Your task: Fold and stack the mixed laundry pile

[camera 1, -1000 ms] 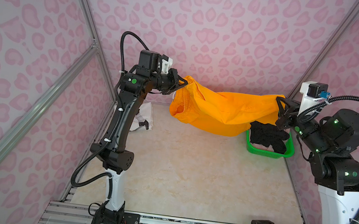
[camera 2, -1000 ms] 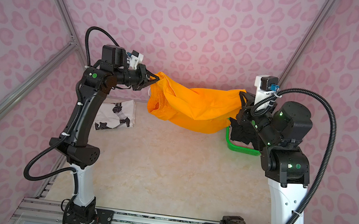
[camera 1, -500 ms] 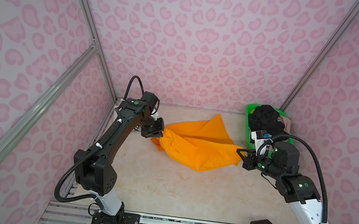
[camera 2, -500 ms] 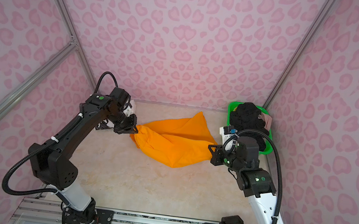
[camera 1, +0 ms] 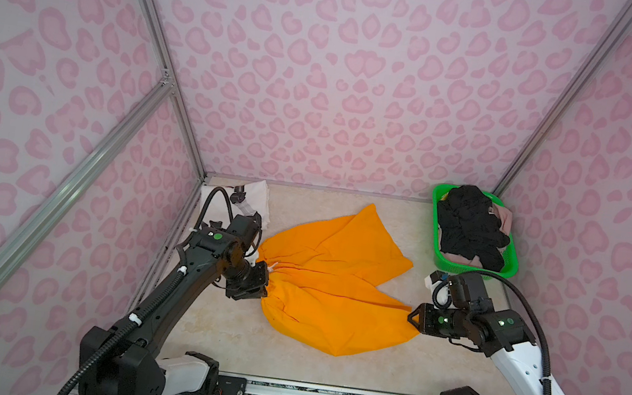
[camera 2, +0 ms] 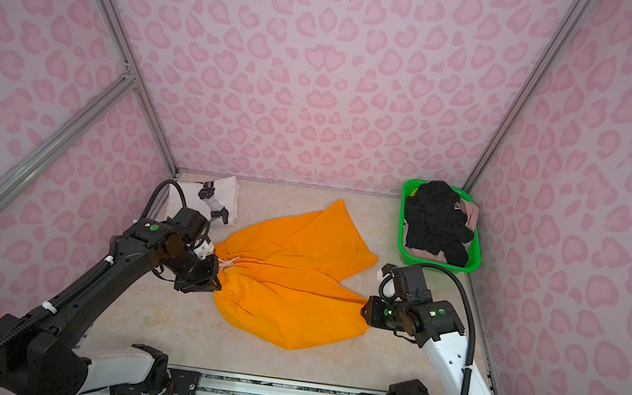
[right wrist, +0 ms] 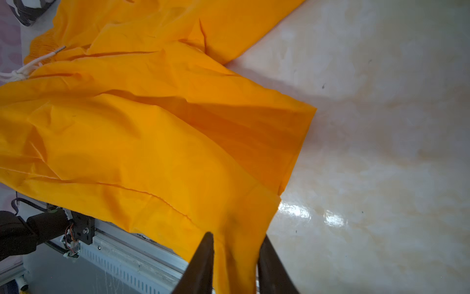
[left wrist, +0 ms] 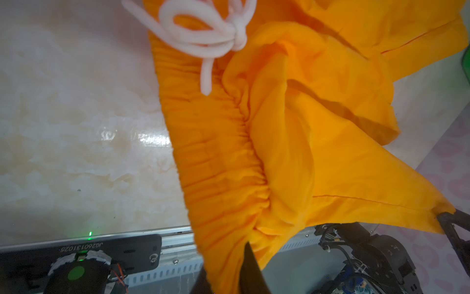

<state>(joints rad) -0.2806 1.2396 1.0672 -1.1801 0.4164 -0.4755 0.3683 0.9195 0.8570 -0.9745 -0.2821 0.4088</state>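
One pair of orange drawstring shorts [camera 1: 326, 288] mid-frame, left end effector [camera 1: 267, 284] gripping waistband [left wrist: 223, 157], right end effector [camera 1: 411, 319] parted around hem [right wrist: 292, 152].

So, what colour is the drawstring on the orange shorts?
White; the drawstring shows best in the left wrist view.

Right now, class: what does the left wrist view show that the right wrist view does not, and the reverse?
Only the left wrist view shows the left hand at the waistband and a green sliver of the basket. Only the right wrist view shows a corner of the white T-shirt. Both show the orange shorts, their white drawstring and the marble table.
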